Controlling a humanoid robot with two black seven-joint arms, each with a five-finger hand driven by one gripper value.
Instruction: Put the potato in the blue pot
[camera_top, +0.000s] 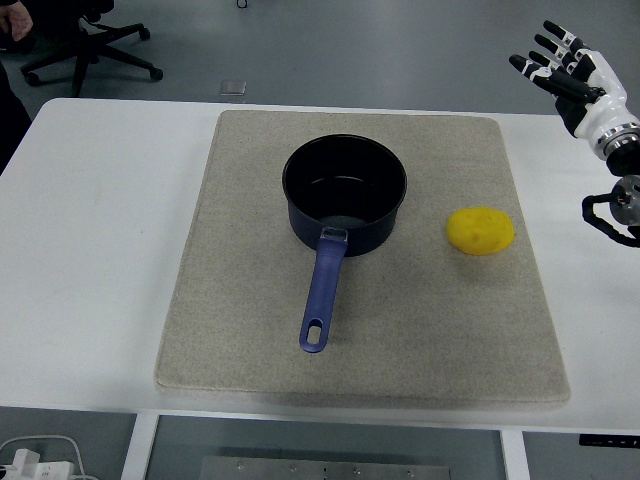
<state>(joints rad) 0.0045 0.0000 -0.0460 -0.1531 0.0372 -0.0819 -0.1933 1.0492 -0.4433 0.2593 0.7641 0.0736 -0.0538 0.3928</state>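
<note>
Blue pot (345, 195) on mat (420, 340), nothing inside, handle toward near edge. Potato (480, 231) just right of pot. Right hand (570, 75) raised far right of pot, fingers (540, 45) spread, gripping nothing.

You see a beige mat (400, 340) on the white table (90, 250); office chair (85, 45) upper left; cables (35, 460) lower left.
</note>
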